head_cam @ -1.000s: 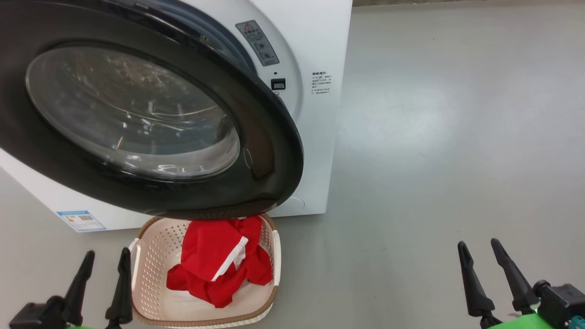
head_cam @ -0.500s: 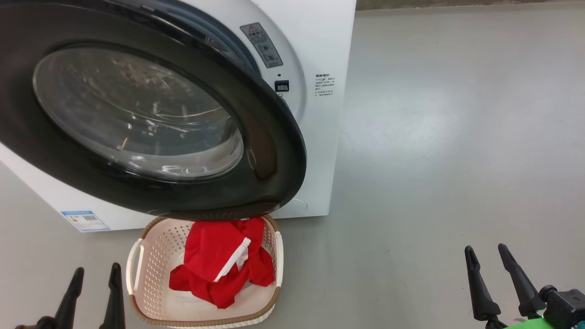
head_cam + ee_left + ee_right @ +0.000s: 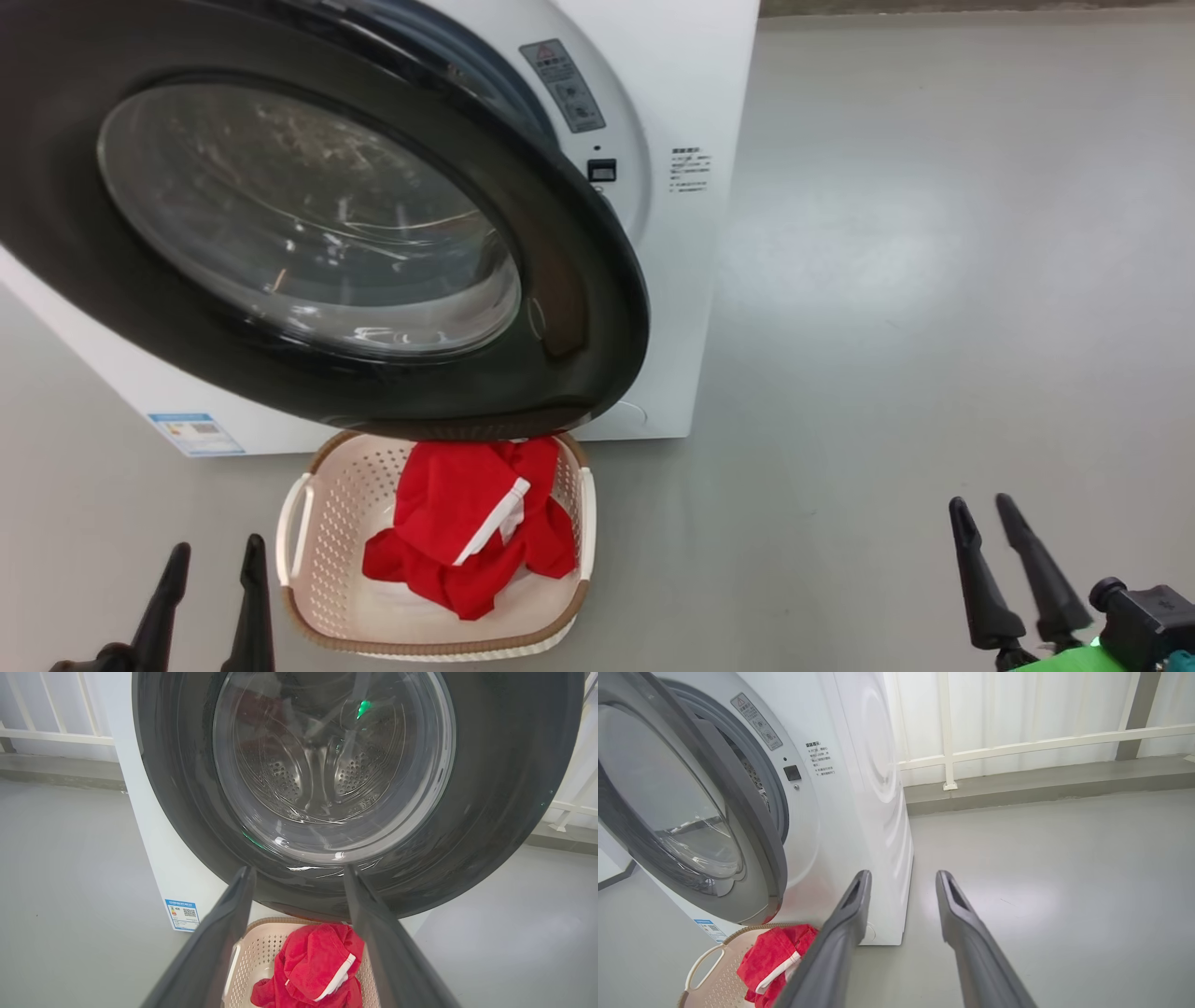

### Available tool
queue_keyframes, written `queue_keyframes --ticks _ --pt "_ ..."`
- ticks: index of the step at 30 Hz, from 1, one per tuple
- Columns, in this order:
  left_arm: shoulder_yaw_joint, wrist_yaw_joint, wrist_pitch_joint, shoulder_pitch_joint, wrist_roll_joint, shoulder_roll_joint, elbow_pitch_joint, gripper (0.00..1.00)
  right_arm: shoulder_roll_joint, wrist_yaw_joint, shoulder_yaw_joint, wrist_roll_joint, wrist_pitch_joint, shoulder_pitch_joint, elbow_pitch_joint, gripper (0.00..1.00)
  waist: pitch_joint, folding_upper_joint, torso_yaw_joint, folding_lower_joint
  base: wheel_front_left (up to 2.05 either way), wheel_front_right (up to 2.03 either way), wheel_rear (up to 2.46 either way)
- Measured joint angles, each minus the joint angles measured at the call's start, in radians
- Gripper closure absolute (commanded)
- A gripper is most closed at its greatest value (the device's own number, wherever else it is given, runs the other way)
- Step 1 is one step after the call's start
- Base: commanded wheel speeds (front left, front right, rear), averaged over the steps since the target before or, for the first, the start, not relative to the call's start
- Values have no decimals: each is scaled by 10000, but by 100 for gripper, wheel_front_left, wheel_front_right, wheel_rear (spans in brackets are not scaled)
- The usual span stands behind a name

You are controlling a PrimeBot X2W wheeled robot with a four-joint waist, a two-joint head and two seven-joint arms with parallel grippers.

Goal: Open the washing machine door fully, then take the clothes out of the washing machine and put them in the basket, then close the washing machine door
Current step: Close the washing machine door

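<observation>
Ok, clothes (image 3: 448, 504) in basket (image 3: 341, 490), door (image 3: 579, 308) open; left gripper (image 3: 217, 543) spread wide, right gripper (image 3: 979, 500) parted narrower, both empty.

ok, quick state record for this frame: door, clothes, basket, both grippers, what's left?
door: washing machine door open, swung out from the washing machine, lower rim over the basket's far end in the head view
clothes: red clothes piled in the basket
basket: on the floor in front of the machine
left: left gripper open, holding nothing, beside the basket
right: right gripper open, holding nothing, over the floor
remaining: close the door
</observation>
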Motion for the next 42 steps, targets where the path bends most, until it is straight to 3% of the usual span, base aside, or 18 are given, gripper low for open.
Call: queue_keyframes --ticks 1,2,19,28,42 --pt "-19 0 -2 -1 0 -31 0 0 -10 0 59 2 0 -33 2 96 3 0 58 0 0 0 0" --pt "-40 0 -2 -2 0 -61 0 0 -33 0 151 13 0 -51 4 100 4 0 119 0 0 0 0" --pt "-522 0 -2 -98 0 -316 81 0 -104 0 1854 255 0 -2112 748 100 -45 0 1545 0 0 0 0" --pt "-861 2 0 -366 -33 -441 196 0 -140 0 2272 499 0 -3503 1592 100 169 0 2403 0 0 0 0" --pt "-1271 0 -2 -1182 -199 -612 267 0 -309 0 2529 502 0 -5007 2349 100 1209 0 3024 0 0 0 0"
